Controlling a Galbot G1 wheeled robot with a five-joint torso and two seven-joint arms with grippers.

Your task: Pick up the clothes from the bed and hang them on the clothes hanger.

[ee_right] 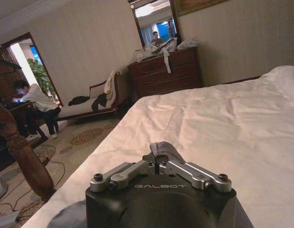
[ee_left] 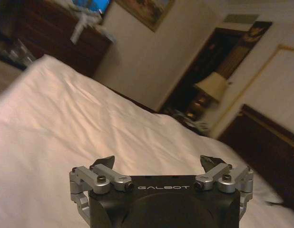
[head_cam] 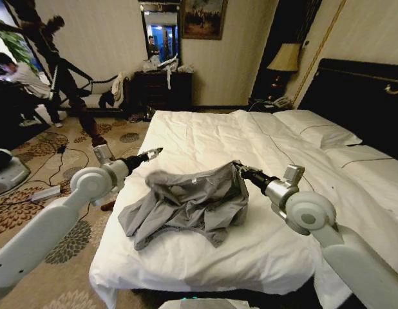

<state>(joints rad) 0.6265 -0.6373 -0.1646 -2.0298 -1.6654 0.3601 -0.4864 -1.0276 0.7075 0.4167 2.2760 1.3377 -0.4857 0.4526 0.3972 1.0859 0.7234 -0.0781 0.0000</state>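
Note:
The clothes, one creased light-grey shirt point(head_cam: 186, 203), lie bunched on the white bed point(head_cam: 205, 135) near its foot. My right gripper point(head_cam: 238, 169) is at the shirt's right upper edge and is shut on a fold of the grey cloth point(ee_right: 164, 148), lifting that edge a little. In the right wrist view the right gripper point(ee_right: 159, 157) shows its fingers pressed together. My left gripper point(head_cam: 158, 152) hovers open just beyond the shirt's left upper corner, apart from it. Seen from the left wrist, the left gripper point(ee_left: 158, 164) holds nothing, with bare duvet point(ee_left: 66, 118) ahead. The clothes hanger is the dark wooden coat stand left of the bed.
A dark turned-wood coat stand point(head_cam: 57, 61) rises left of the bed on the patterned carpet point(head_cam: 31, 212). A dresser point(head_cam: 163, 87) with a mirror stands beyond the foot. Pillows point(head_cam: 318, 129), a black headboard point(head_cam: 353, 96) and a lamp point(head_cam: 286, 59) lie to the right.

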